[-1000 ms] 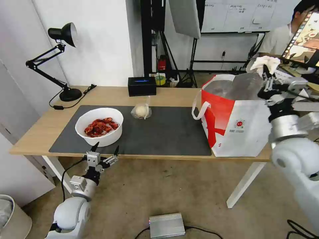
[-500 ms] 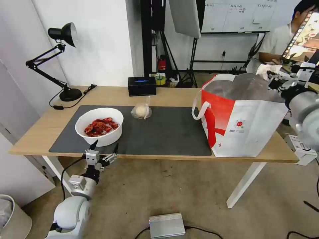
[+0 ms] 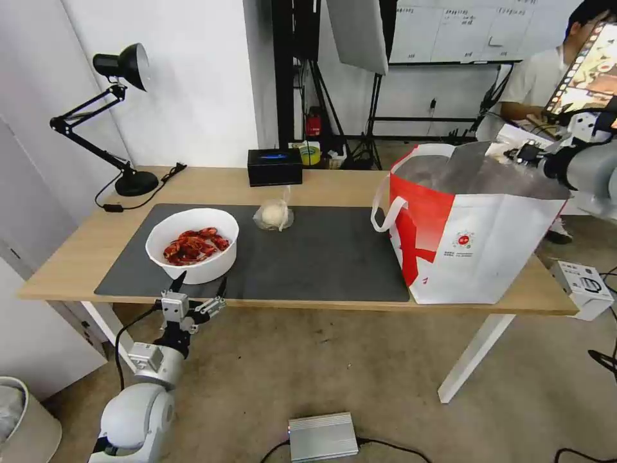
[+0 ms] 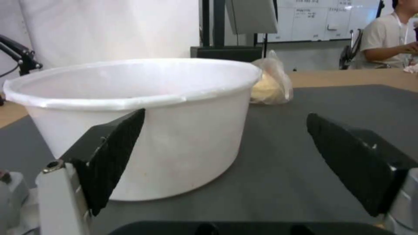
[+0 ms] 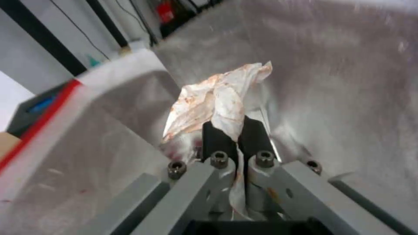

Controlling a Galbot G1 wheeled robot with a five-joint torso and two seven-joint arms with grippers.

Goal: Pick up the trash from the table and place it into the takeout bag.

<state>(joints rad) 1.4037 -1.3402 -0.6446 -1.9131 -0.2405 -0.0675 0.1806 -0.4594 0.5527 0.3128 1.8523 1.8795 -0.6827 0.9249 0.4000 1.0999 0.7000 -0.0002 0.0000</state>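
Note:
My right gripper (image 5: 235,129) is shut on a crumpled white tissue (image 5: 209,98) with reddish stains, held over the silver foil lining of the takeout bag (image 3: 475,244). In the head view this gripper (image 3: 519,154) hangs at the bag's far right rim. The white bowl of red shells (image 3: 193,245) stands on the left of the dark mat (image 3: 321,257). A small clear bag with a pale lump (image 3: 274,215) lies behind it. My left gripper (image 3: 193,290) is open at the table's front edge, level with the bowl (image 4: 143,114), whose wall is just beyond its fingertips.
A black desk lamp (image 3: 122,116) stands at the table's (image 3: 334,185) back left and a black tissue box (image 3: 274,166) at the back middle. A silver box (image 3: 322,436) lies on the floor in front. A person sits behind the bag at the far right.
My right arm has swung away from the camera and lowered the tissue from above the bag to its opening. The left gripper has risen slightly.

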